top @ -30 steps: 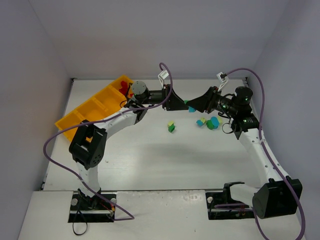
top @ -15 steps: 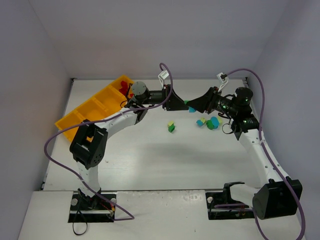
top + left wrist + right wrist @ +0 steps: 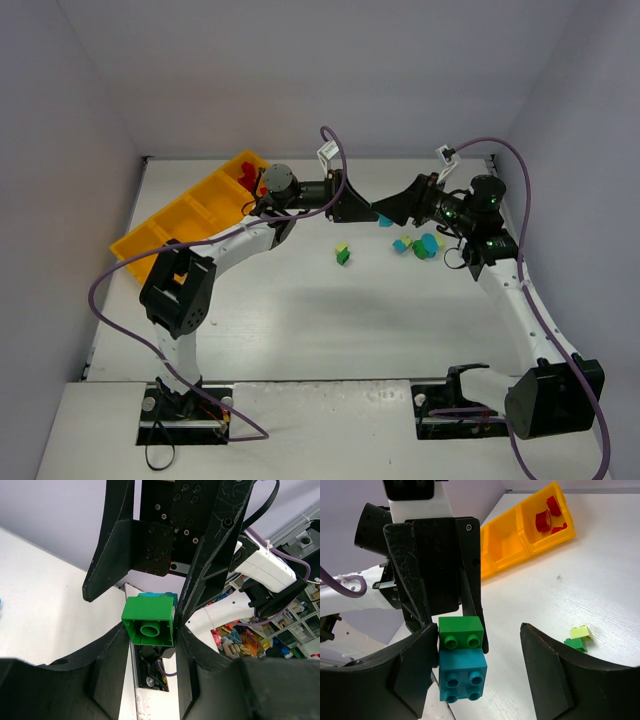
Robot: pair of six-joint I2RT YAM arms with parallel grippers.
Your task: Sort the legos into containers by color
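Observation:
My left gripper [image 3: 150,630] is shut on a green lego [image 3: 149,620], with a teal lego [image 3: 462,674] stuck to it. The pair is held above the table between both grippers [image 3: 375,210]. My right gripper [image 3: 479,630] is open around the pair; its left finger [image 3: 415,665] touches the teal lego and its right finger stands well clear. The yellow-orange tray [image 3: 190,215] lies at the far left, with red legos [image 3: 248,176] in its far compartment, also seen in the right wrist view [image 3: 545,517].
A yellow-green and green pair of legos [image 3: 342,252] lies mid-table, also in the right wrist view [image 3: 580,639]. A cluster of teal, green and yellow legos [image 3: 420,244] lies under the right arm. Walls enclose the table on three sides.

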